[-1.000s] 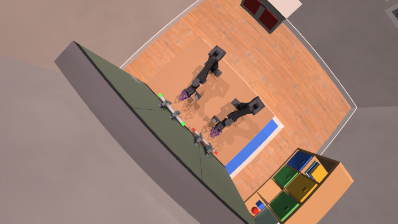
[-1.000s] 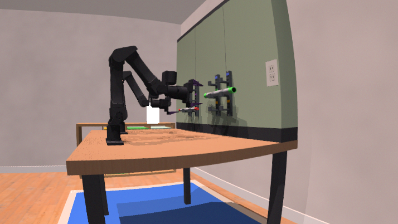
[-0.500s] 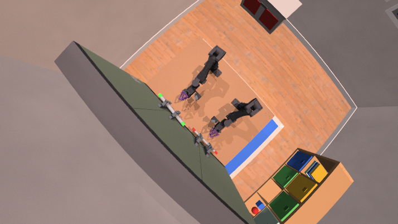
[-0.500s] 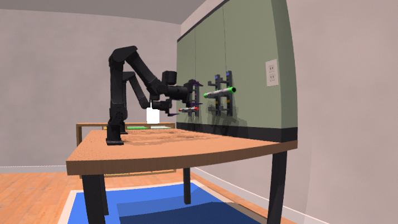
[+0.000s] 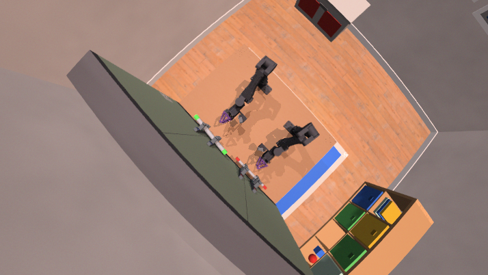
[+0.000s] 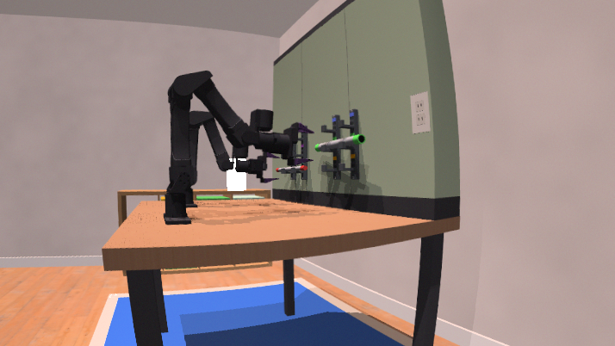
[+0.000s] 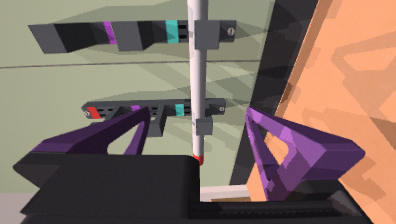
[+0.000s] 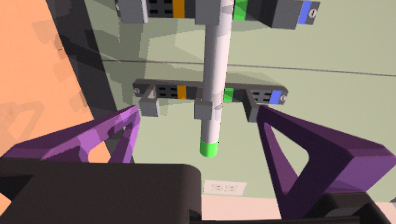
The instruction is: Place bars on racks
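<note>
Green wall panel [image 5: 137, 89] [image 6: 388, 64] [image 7: 50, 90] [image 8: 350, 90] backs both racks. Left gripper [image 5: 261, 165] [image 6: 274, 168] [image 7: 198, 110]: fully open, holding nothing; red-ended bar [image 5: 251, 174] [image 6: 290, 169] [image 7: 198, 75] ahead, apart from it, on the lowest, teal-labelled arms. Right gripper [image 5: 223, 118] [image 6: 311, 145] [image 8: 198, 107]: fully open, holding nothing; green-ended bar [image 5: 209, 133] [image 6: 337, 143] [image 8: 216, 65] ahead, apart from it, on the middle, green-labelled arms.

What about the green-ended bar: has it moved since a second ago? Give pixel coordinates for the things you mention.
No. In the exterior view, the green-ended bar [image 5: 208, 133] [image 6: 338, 143] [image 8: 216, 65] shows no shift toward or away from the wall outlet [image 6: 419, 113] [image 8: 225, 188], up or down.
</note>
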